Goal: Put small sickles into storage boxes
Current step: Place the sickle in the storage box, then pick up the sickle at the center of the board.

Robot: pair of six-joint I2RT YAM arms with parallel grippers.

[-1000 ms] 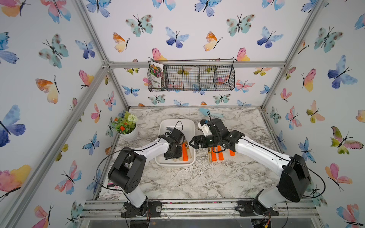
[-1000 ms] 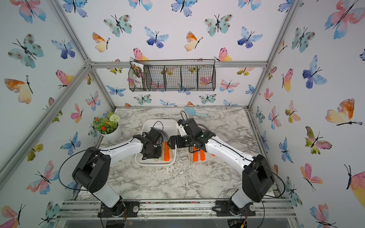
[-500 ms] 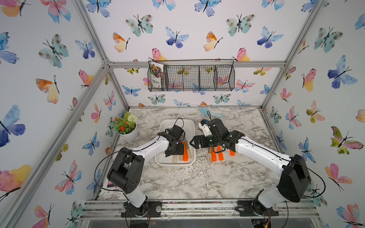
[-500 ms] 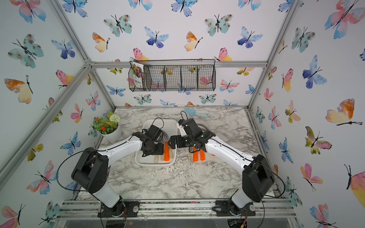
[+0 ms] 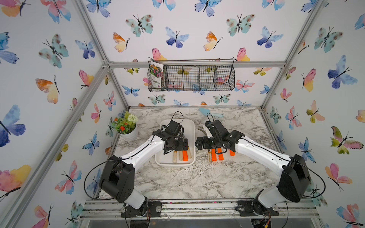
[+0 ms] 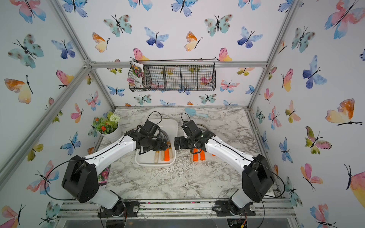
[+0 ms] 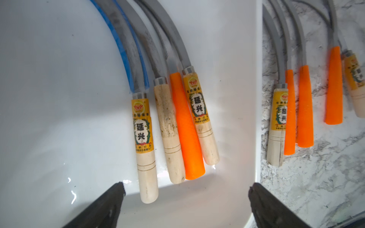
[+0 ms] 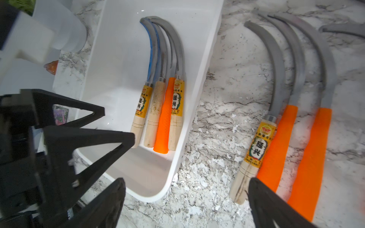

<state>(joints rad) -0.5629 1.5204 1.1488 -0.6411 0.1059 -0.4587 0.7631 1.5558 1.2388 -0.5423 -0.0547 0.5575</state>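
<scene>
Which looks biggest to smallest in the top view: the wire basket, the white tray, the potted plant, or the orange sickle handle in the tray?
1. wire basket
2. white tray
3. potted plant
4. orange sickle handle
The basket hangs higher, possibly nearer the camera, so its lead is unsure.

Gold labels (image 7: 141, 130) on two sickles (image 7: 147, 167) in the tray (image 7: 59, 98) and one on the worktop (image 7: 316, 177) read 延兴. Their smaller print and the packet (image 5: 156, 76) in the basket (image 5: 197, 79) are illegible.
</scene>
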